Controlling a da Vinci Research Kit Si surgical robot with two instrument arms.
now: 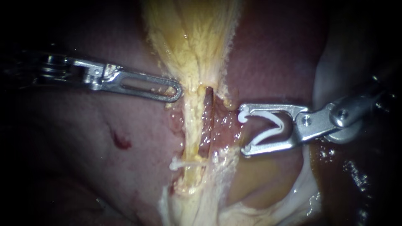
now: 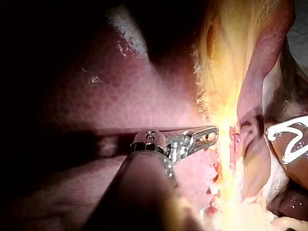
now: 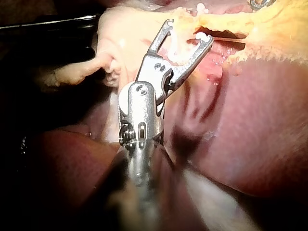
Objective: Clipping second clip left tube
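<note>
The left tube (image 1: 191,125) is a pale yellow strand running down from the gallbladder (image 1: 192,37). A white clip (image 1: 184,163) sits across it low down. Beside it lies a reddish right tube (image 1: 207,119). My right instrument (image 1: 244,132) stands just right of both tubes, around neither. Its jaws are spread wide, with an open white clip (image 1: 268,125) seated between them, which also shows in the right wrist view (image 3: 185,48). My left instrument (image 1: 178,92) has its slotted jaws closed on the yellow tissue edge above the tubes, as the left wrist view shows (image 2: 211,132).
Dark red liver (image 1: 104,159) surrounds the tubes, with a small blood spot (image 1: 121,142) on it. Pale whitish tissue (image 1: 331,62) lies behind my right instrument's shaft, and shiny brown tissue lies below it.
</note>
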